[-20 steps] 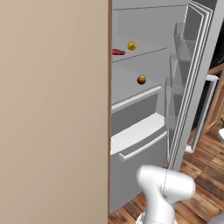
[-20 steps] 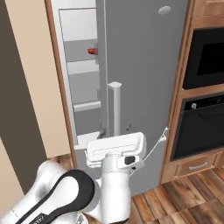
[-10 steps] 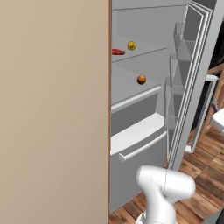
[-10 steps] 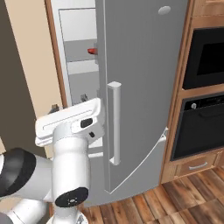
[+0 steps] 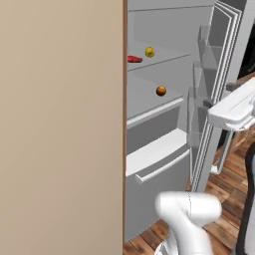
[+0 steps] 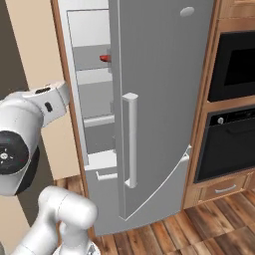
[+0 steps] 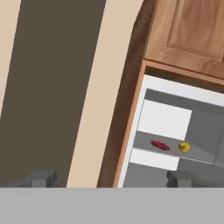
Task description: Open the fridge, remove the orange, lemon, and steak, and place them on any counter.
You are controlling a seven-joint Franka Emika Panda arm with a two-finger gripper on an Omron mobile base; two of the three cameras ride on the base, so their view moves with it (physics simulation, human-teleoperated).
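Observation:
The fridge [image 5: 164,129] stands open, its door [image 6: 159,99] with the long bar handle [image 6: 130,139] swung out. On an upper shelf lie the red steak [image 5: 133,59] and the yellow lemon [image 5: 149,52]; the orange [image 5: 161,91] sits one shelf lower. In the hand view the steak [image 7: 159,145] and lemon [image 7: 184,147] lie well beyond my gripper [image 7: 113,179], which is open with nothing between its fingertips [image 7: 41,178]. My gripper [image 5: 220,95] hovers by the door's inner shelves, level with the orange. The counter is out of view.
A tall beige panel [image 5: 60,124] walls the fridge's left side. Black ovens [image 6: 234,99] in wooden cabinetry stand right of the door. The fridge's bottom drawer [image 5: 157,159] is shut. Wooden cabinet [image 7: 192,30] above the fridge.
The arm has swung up and left, away from the front of the door handle. The hand now shows at the right of the left base view, aimed into the fridge. Gripper stayed open.

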